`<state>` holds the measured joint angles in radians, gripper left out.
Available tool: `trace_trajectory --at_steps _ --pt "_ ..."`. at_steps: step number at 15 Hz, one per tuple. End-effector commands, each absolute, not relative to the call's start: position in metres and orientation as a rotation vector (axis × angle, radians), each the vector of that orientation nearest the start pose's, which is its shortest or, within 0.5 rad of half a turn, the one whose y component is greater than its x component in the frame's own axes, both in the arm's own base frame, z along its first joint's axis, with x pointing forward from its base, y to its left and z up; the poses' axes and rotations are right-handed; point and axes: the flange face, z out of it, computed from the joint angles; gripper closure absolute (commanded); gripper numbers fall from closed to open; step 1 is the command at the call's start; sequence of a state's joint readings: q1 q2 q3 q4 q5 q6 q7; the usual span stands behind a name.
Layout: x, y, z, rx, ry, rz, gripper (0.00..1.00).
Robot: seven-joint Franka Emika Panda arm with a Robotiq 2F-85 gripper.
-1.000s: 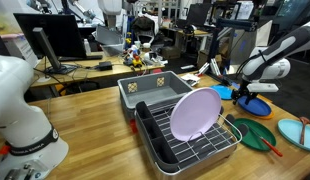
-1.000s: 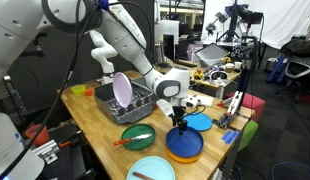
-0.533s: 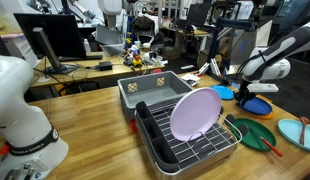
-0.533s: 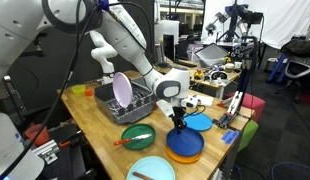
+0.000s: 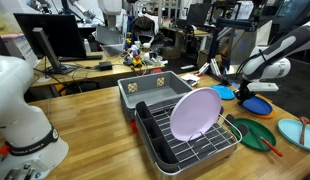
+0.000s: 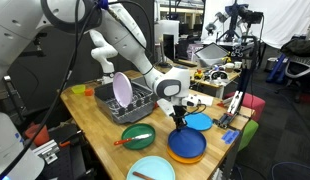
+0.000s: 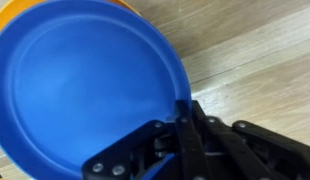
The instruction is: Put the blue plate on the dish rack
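Wooden workbench point(image 6: 100, 130) in a cluttered lab. Black Robotiq gripper point(image 7: 183, 111) looks pinched on the near rim of the round royal-blue plastic plate point(image 7: 85, 95), which fans out ahead of the jaws. The underside finger is hidden. Orange rim point(image 7: 115, 4) beyond it is cut off. Silver wire dish rack point(image 6: 135, 101), holding 1 lavender plate point(image 6: 122, 88), sits well apart from the jaws.

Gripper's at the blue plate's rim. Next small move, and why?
Probably lift straight up: the gripper looks shut on the rim of the blue plate, which lies on an orange plate; the rack stands well apart.
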<state>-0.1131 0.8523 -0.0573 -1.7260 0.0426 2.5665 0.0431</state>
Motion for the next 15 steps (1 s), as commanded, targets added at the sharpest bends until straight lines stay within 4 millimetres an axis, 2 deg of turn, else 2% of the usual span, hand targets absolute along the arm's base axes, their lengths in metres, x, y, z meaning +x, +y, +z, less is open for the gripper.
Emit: trace_trajectory --at_steps 1,5,11,15 --pt "0.646 -0.113 0.087 -3.131 0.346 0.015 0.98" --pt "0.646 -0.114 0.091 -3.091 0.381 0.020 0.98" --pt "0.647 -0.112 0.115 -3.002 0.402 -0.034 0.98" --pt "0.645 -0.118 0.133 -2.976 0.408 -0.082 0.98"
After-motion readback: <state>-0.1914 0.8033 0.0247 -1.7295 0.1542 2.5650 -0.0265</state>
